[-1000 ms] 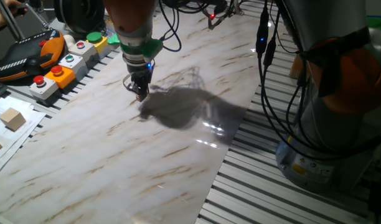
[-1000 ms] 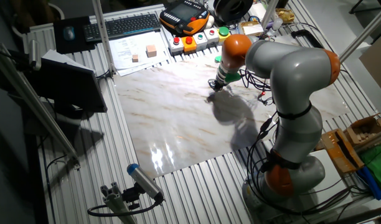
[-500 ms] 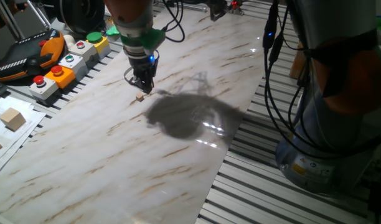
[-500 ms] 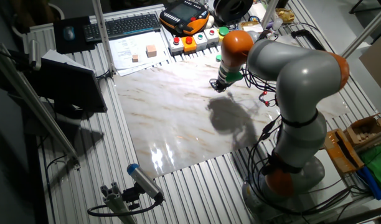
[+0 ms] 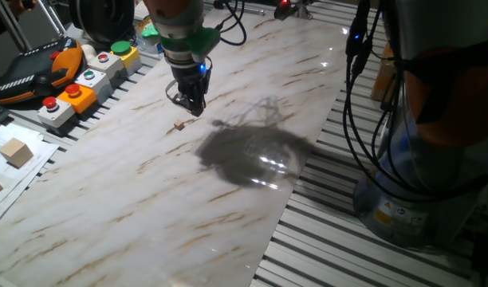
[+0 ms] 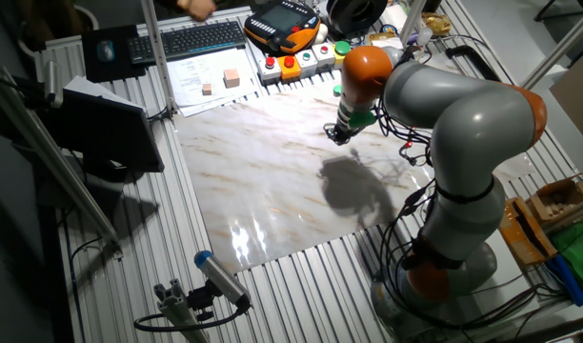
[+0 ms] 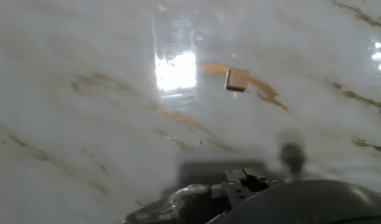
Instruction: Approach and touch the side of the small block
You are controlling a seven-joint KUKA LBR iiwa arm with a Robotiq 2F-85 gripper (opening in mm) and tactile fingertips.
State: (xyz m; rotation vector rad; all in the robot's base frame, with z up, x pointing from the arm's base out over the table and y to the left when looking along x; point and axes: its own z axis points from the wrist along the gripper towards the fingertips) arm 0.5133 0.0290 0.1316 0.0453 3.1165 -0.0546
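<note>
Hand view looks down at the marble-patterned bench (image 7: 84, 124): the pincer's own body is a dark blur along the bottom edge, and beyond it the small block (image 7: 238, 79) lies alone on bare surface with open marble on every side. Its finger tips are visible there.

From one fixed view, the near bench (image 5: 148, 231) is open marble down to its right edge, where ribbed metal slats (image 5: 332, 239) begin. Farther in, the small block (image 5: 179, 124) sits flat on the surface. The pincer (image 5: 194, 108) hangs just beyond and to the right of it, lifted off the bench and apart from the block, holding nothing. Its fingers point down and look drawn close together, though I cannot tell for sure how wide they stand. The arm drops steeply from the top edge, which cuts it off. Its dark shadow lies right of the block. Along the far left edge stand button boxes (image 5: 76, 88), and a larger wooden cube (image 5: 15, 151) rests on papers.

From the other fixed view, the pincer (image 6: 335, 132) hovers near the bench's far side; the block is too small to pick out.
</note>
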